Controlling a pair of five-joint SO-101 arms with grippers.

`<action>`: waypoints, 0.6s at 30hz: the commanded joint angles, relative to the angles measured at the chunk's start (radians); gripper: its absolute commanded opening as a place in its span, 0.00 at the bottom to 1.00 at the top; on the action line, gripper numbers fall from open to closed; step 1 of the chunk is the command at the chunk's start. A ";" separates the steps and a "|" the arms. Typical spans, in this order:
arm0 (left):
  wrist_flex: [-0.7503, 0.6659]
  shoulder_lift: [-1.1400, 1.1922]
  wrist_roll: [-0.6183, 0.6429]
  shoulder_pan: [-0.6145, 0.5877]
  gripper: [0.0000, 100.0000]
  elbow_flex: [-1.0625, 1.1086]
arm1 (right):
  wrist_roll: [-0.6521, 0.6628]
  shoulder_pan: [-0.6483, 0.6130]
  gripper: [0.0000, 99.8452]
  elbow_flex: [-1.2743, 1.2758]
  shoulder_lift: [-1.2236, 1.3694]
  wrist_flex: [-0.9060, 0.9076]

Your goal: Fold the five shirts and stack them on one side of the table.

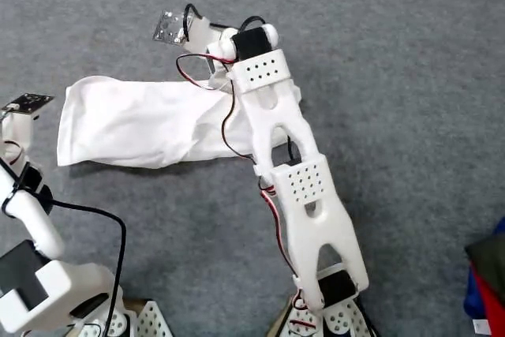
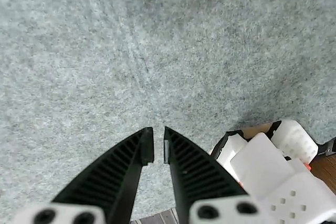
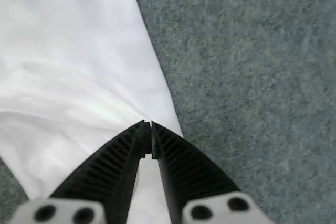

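A white shirt point(image 1: 134, 124) lies on the grey table as a long folded strip, left of centre. My right arm point(image 1: 276, 116) stretches from the near edge to the shirt's far right end. In the right wrist view my right gripper point(image 3: 147, 129) is shut, its tips pinching the white shirt point(image 3: 68, 66) just inside the shirt's edge, where creases run up to them. My left gripper point(image 2: 156, 148) is slightly open with nothing in it, over bare grey carpet point(image 2: 157, 40). The left arm point(image 1: 28, 211) stands at the near left corner, apart from the shirt.
A pile of coloured shirts point(image 1: 488, 274), dark green, blue and red, shows at the right edge near the front. Bare carpet point(image 1: 410, 100) spreads over the right half of the table. The left arm's base point(image 2: 273, 166) appears in the left wrist view.
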 commanded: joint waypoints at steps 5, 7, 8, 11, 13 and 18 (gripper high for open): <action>0.008 -0.041 0.005 0.002 0.05 -0.055 | -0.026 0.019 0.01 -0.157 -0.061 0.196; 0.008 -0.041 0.005 0.008 0.05 -0.058 | -0.072 0.062 0.01 -0.140 -0.082 0.193; 0.008 -0.041 0.009 0.015 0.05 -0.057 | -0.080 0.067 0.01 -0.124 -0.091 0.193; 0.008 -0.042 0.012 0.026 0.05 -0.051 | -0.107 0.081 0.01 -0.021 -0.130 0.193; 0.008 -0.042 0.012 0.026 0.02 -0.051 | -0.141 0.081 0.01 0.073 -0.171 0.193; 0.008 -0.042 0.012 0.018 0.02 -0.054 | -0.210 0.076 0.01 0.317 -0.303 0.192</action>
